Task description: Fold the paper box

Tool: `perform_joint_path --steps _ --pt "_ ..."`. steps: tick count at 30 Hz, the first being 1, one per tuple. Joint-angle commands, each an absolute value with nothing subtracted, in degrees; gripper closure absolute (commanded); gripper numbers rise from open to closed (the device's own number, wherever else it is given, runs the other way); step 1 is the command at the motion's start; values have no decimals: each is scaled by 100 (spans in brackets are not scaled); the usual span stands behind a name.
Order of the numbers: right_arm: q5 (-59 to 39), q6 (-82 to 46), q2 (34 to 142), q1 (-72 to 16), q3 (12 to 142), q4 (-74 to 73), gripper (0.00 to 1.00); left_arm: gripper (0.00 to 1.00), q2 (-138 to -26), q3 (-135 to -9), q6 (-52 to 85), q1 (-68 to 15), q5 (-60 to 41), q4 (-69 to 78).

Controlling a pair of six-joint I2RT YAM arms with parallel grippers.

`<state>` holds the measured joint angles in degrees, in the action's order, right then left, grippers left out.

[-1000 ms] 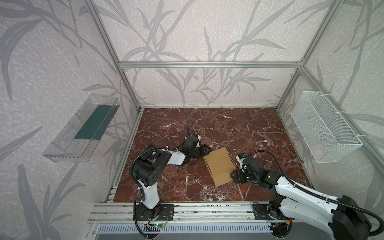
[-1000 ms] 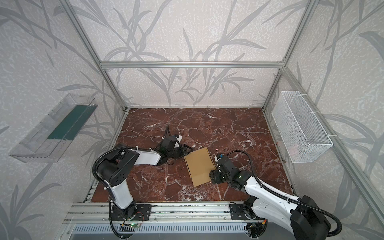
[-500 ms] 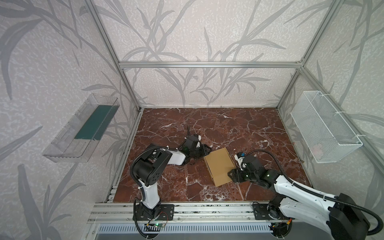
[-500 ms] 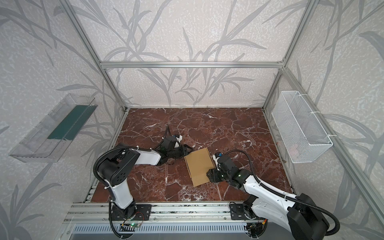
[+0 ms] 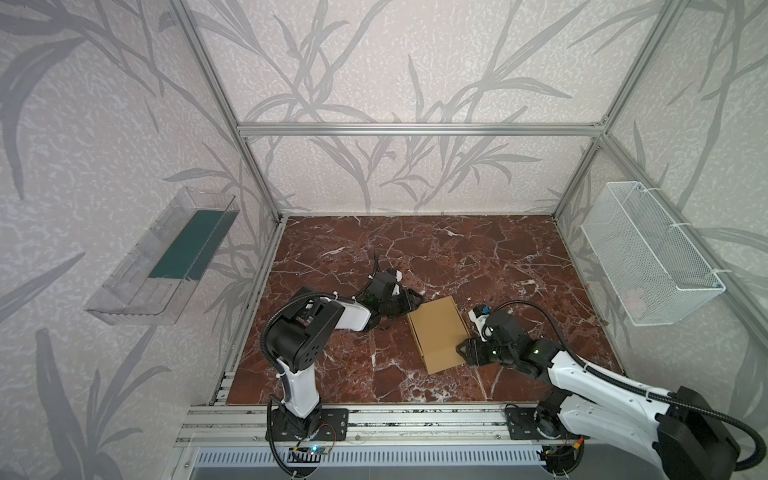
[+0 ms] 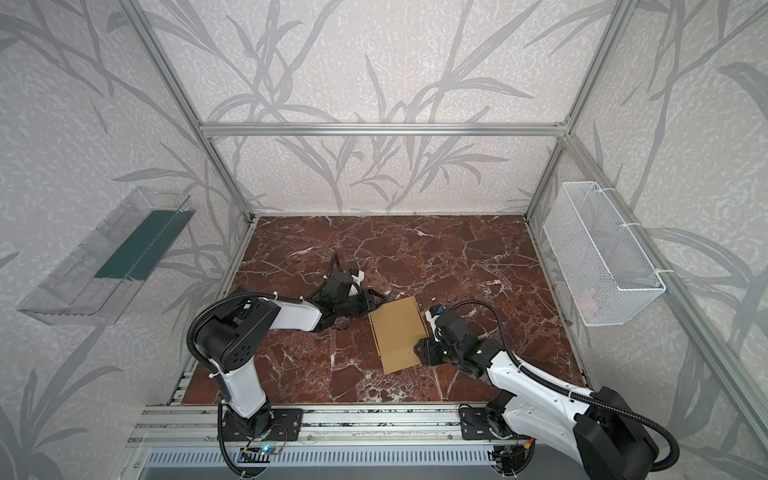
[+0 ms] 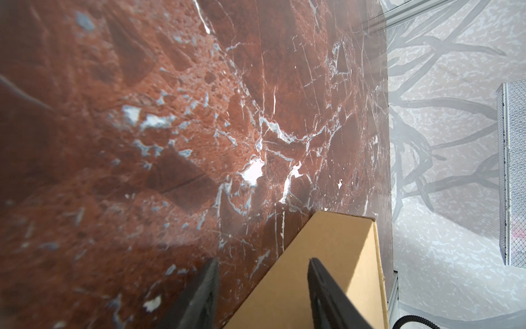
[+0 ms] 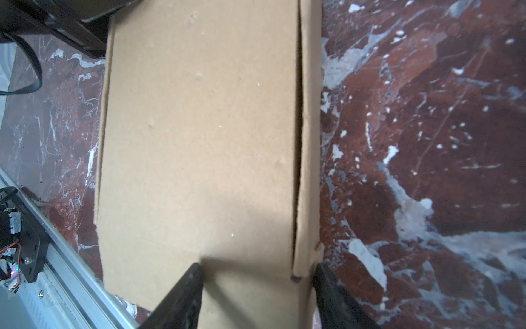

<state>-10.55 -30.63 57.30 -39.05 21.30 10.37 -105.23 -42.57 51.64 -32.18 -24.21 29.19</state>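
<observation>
The paper box [image 5: 438,332] [image 6: 399,334] lies closed and flat on the marble floor, a plain tan carton. My left gripper [image 5: 409,305] [image 6: 374,305] sits low at its far left corner. In the left wrist view the left gripper [image 7: 263,270] is open: one finger over marble, the other over the paper box [image 7: 336,250], whose edge runs between them. My right gripper [image 5: 463,351] [image 6: 419,353] is at the box's near right edge. In the right wrist view the right gripper [image 8: 257,270] has its jaws apart, one finger over the lid of the paper box [image 8: 199,128], the other against the side flap [image 8: 308,171].
A clear plastic tray [image 5: 166,257] hangs on the left wall and a white wire basket [image 5: 648,266] on the right wall. An aluminium rail [image 5: 374,419] runs along the front edge. The red marble floor [image 5: 457,249] stretches back behind the box.
My right gripper has slid a little left onto the box's near right edge and its jaws have narrowed. The left arm has not moved; the box has turned slightly, its near end a little left.
</observation>
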Motion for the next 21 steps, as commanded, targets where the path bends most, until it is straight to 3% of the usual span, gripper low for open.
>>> perform_joint_path --steps 1,21 --pt "-1059 -3137 5782 -3885 2016 941 38 46 -10862 -3921 5303 -3257 -2424 2100" --pt "-1026 -3259 5879 -3885 1978 817 48 42 -11091 -3582 5700 -3356 -2549 2845"
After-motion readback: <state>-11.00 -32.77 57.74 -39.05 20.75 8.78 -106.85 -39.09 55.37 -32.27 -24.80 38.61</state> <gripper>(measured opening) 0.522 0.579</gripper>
